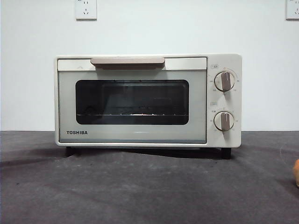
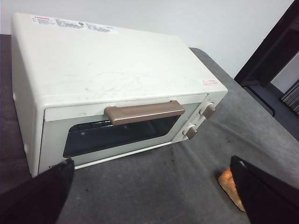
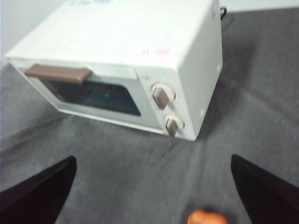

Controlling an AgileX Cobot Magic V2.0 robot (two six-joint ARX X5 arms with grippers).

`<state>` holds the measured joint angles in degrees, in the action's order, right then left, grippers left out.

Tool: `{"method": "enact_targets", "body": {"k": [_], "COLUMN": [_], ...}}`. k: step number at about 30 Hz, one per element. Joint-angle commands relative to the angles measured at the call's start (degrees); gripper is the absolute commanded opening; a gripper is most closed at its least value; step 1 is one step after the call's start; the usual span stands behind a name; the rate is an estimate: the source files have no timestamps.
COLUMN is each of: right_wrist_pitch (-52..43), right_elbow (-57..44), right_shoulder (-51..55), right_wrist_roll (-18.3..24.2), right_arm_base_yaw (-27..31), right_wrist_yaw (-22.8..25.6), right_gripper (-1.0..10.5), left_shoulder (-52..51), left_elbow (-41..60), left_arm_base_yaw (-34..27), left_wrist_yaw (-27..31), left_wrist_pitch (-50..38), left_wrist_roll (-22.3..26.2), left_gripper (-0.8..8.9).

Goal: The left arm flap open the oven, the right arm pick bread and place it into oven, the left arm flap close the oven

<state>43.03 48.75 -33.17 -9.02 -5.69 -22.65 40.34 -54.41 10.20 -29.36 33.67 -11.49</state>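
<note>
The toaster oven (image 1: pixel 148 100) stands on the grey cloth (image 1: pixel 140 186) with its door shut, so the wire rack (image 1: pixel 133 113) behind the dark window is closed off and only the bar handle (image 1: pixel 127 61) along the door's top edge stands out for a grip. The cloth before the door lies bare across its whole width, with the bread (image 3: pixel 207 217) the one thing on it, off toward the knob side; the left gripper (image 2: pixel 149 186) and the right gripper (image 3: pixel 152 186), jaws spread, both hang over that cloth, apart from the oven
</note>
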Motion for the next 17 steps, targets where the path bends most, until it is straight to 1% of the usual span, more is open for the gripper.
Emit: {"method": "enact_targets", "body": {"k": [1,5,9,17], "right_wrist_pitch": [2.73,9.77,12.68,12.61], "right_elbow": [1.01,0.94,0.63,-0.13], "right_shoulder": [-1.88,-7.58,-14.47,-27.93], "right_wrist_roll": [0.24,0.72,1.18,1.57], "right_arm_base_yaw": [-0.24,-0.66,-2.43,-6.73], "right_wrist_yaw": [-0.24,0.26,1.14,9.46], "right_gripper": [5.3,5.3,5.3,5.3], "left_shoulder": [0.79,1.46,2.16,2.67], "left_elbow": [-1.05,-1.05,-1.05,-1.05], "left_arm_base_yaw": [0.52,1.4,2.12,2.62], "left_wrist_yaw": [0.0,0.0,0.0,-0.02], "left_wrist_pitch": [-0.44,-0.52,-0.66,-0.09], "left_wrist_roll": [0.55,0.52,0.55,0.5], "left_gripper": [5.34,5.33,5.32,5.32]}}
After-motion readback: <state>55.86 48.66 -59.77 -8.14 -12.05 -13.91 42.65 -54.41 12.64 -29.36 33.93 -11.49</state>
